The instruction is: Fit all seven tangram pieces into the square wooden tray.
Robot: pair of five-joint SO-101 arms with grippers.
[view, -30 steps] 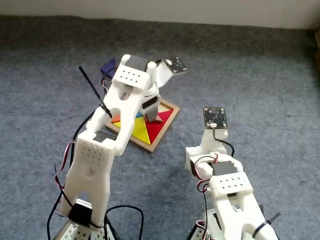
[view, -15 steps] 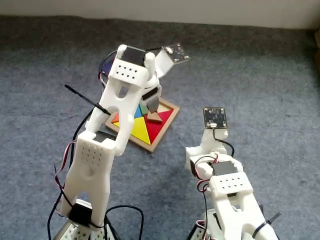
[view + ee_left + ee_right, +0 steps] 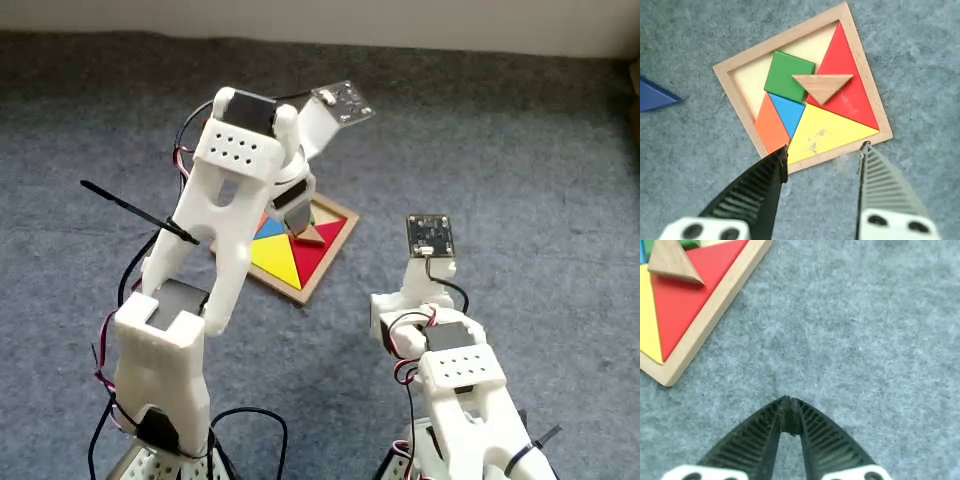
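Care is needed here: the left gripper (image 3: 824,148), spread and empty, should slide the wooden triangle (image 3: 822,86) off the green square (image 3: 789,75) and flat into the tray (image 3: 862,70).

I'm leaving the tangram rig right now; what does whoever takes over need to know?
Left gripper: open, empty, above the tray by its yellow-side rim.
Right gripper: shut, empty, over the carpet beside the tray.
Seated flat: green square, red triangle, yellow triangle, light blue triangle, orange piece.
Not seated: wooden triangle lies on top, across the green square and red triangle.
Outside: dark blue triangle, on the carpet.
Left: seat the wooden triangle and bring in the dark blue one.
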